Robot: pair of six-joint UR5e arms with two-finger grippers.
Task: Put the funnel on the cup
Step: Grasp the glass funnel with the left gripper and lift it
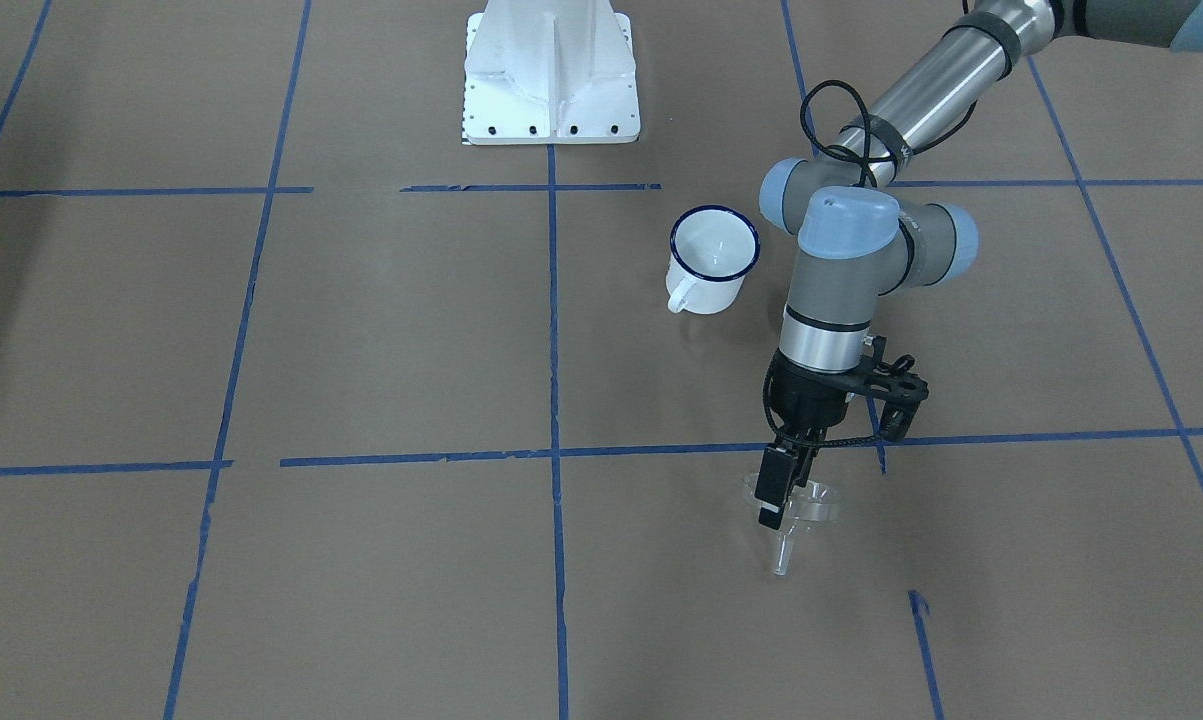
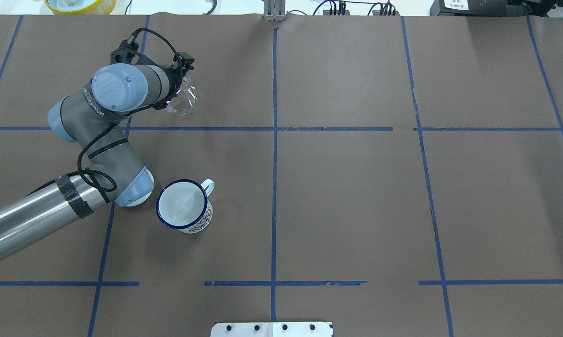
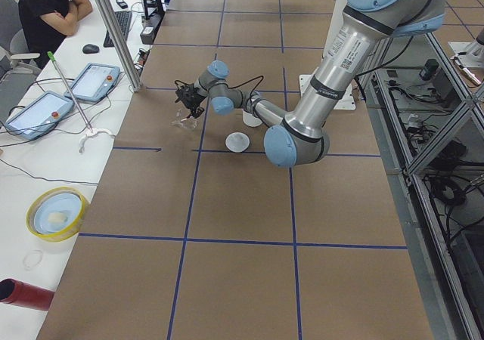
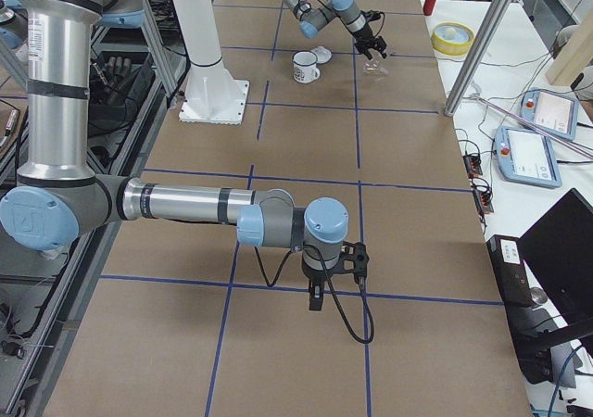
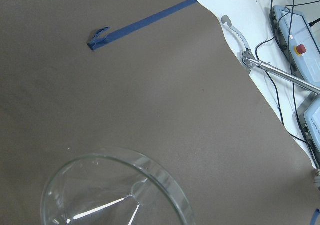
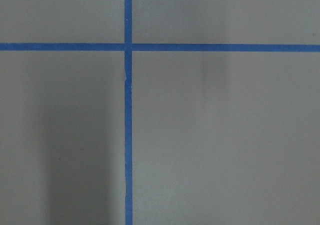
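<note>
The clear funnel [image 1: 806, 503] is at my left gripper [image 1: 773, 508], which is still open and closing on its rim, with the thin spout pointing down at the table. It also shows in the overhead view [image 2: 183, 99] and, as a glass rim, at the bottom of the left wrist view [image 5: 115, 185]. The white cup [image 1: 713, 262] with a dark blue rim stands upright and empty, nearer the robot's base than the funnel and apart from it; the overhead view shows it too [image 2: 184, 206]. My right gripper [image 4: 315, 298] shows only in the exterior right view, low over the table; I cannot tell if it is open or shut.
A round white lid [image 3: 237, 141] lies beside the cup, under my left arm. The white robot base [image 1: 551, 75] stands at the table's edge. A yellow bowl [image 3: 57, 213], tablets and an operator are beyond the table's far edge. Blue tape lines cross the brown table.
</note>
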